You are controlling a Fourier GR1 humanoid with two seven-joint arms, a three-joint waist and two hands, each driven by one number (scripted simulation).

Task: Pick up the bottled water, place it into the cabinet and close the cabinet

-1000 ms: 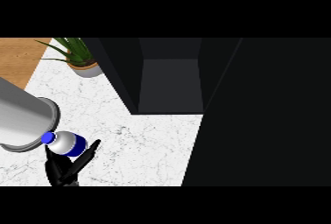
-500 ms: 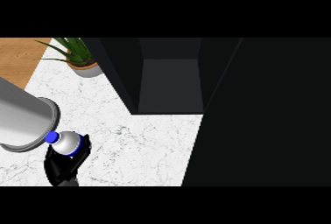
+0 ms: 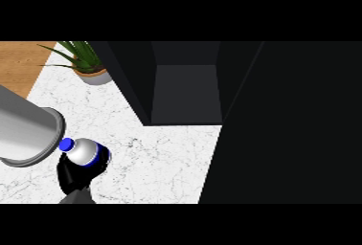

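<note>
Bottled water (image 3: 83,151) now tilts further upright than before, grasped by left robot hand (image 3: 73,174) above desk (image 3: 155,158); cabinet (image 3: 184,91) open.

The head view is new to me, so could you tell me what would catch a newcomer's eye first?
Most striking is the big dark cabinet, standing open across the middle and right of the counter. At the lower left, a black hand curls round the bottled water with its blue cap, beside a large grey cylinder at the left edge. A potted plant sits at the upper left.
</note>
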